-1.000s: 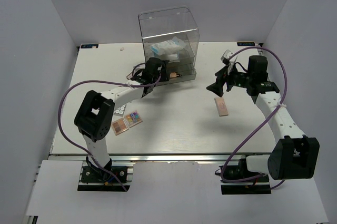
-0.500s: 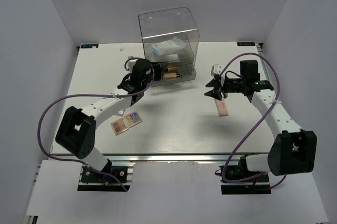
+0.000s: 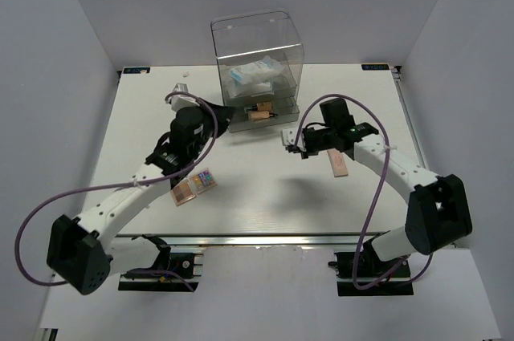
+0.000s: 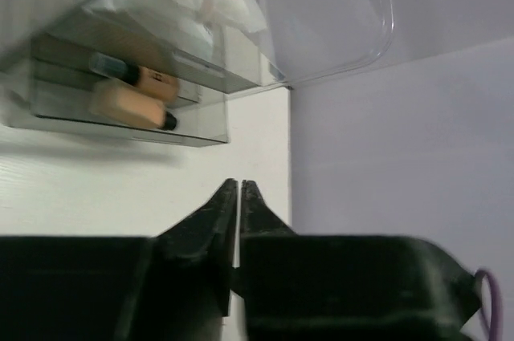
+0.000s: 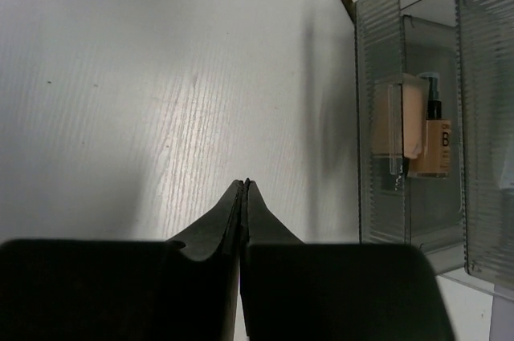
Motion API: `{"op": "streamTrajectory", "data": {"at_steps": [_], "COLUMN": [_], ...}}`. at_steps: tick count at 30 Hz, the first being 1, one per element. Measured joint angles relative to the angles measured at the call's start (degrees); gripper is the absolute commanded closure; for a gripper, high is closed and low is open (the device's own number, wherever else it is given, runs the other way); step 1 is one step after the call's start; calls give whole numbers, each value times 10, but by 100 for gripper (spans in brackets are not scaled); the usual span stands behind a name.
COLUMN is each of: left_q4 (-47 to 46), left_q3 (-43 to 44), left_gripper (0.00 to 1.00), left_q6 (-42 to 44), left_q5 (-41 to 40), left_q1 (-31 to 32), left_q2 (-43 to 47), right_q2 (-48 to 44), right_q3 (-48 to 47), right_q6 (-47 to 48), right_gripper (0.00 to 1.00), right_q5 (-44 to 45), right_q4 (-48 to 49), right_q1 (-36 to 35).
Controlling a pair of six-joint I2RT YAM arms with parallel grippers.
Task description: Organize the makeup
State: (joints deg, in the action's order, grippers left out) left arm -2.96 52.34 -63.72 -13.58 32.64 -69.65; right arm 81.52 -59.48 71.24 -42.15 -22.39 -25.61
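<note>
White table [image 3: 265,205]. At far middle, clear drawer box [image 3: 257,44], with white-and-blue packet [image 3: 255,75] up top and tan bottles [image 3: 259,111] in the low drawer. Left gripper [image 4: 239,186] pinched together, empty, facing the box. Right gripper [image 5: 243,185] likewise closed on nothing. Peach palette [image 3: 338,163] flat beside right arm. Multicoloured palette [image 3: 205,180] and pink palette [image 3: 184,192] side by side near left arm.

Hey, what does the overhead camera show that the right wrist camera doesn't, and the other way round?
Only overhead: the left arm, two palettes beside it, the peach palette by the right arm, and the white-and-blue packet in the top of the drawer box. Only right wrist: the right hand close up, its tips pressed shut, and lettering on the beige bottle. Both: the right hand, drawer box, bottle and white table.
</note>
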Motion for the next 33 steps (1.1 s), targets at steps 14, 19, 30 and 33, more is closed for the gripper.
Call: {"op": "streamTrajectory", "data": {"at_steps": [14,19,30,33], "left_q4": [170,212,236,235], "left_q3": [-106,-137,-155,-155], "left_gripper": [44,44,42,42], "left_q6": [90,69,47,45], "left_q5": [-130,-154,-160,-160], "left_q1": [0,0,0,0], "left_q2": [255,306,295,290], "right_q2": [171,211,300,324], "right_q3": [-65,-102,-170,-197], "right_q6": [31,28,2,-20], "right_gripper": [100,100,97,82], "right_q5": [140,168,225,245], "right_q4": [106,136,177,180], "right_q1": [-48,-51,-76,-81]}}
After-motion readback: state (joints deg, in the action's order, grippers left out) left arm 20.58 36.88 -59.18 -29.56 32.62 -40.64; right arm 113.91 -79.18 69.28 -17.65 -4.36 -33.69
